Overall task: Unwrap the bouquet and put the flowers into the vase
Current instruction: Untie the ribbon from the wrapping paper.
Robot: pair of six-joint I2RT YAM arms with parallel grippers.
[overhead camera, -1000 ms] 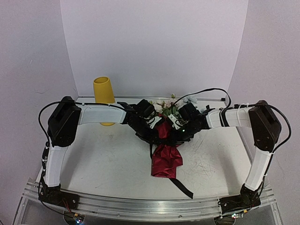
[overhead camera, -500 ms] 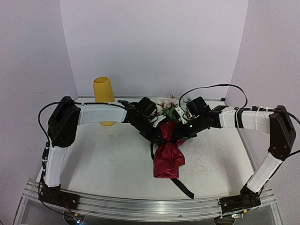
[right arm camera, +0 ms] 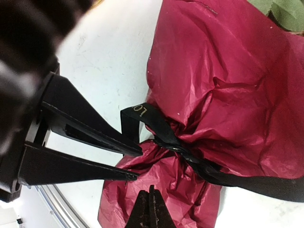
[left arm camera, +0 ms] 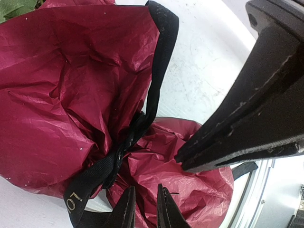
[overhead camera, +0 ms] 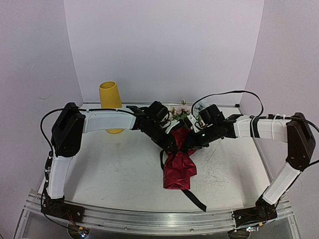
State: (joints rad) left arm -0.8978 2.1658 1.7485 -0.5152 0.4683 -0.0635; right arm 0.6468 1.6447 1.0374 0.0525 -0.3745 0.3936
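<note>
The bouquet lies mid-table, its crinkled dark red wrapping paper [overhead camera: 178, 168] cinched by a black ribbon [left arm camera: 124, 147], which also shows in the right wrist view [right arm camera: 176, 145]. The flowers [overhead camera: 178, 111] poke out at the far end; only green leaves [right arm camera: 285, 9] show in the wrist views. My left gripper [left arm camera: 144, 209] hovers over the lower wrap just below the knot, jaws a narrow gap apart with nothing gripped. Facing it from the other side, my right gripper [right arm camera: 150, 209] is shut with nothing in it. The yellow vase [overhead camera: 110, 101] stands upright at the back left.
A loose ribbon tail [overhead camera: 195, 198] trails toward the near edge. Both forearms cross over the bouquet, so the two sets of fingers point at each other closely. White walls close in the back and sides. A metal rail [overhead camera: 149, 221] runs along the front.
The right arm has spread its elbow outward to the right, its shut fingers staying near the knot. The left gripper's jaws have narrowed and edged closer to the wrap.
</note>
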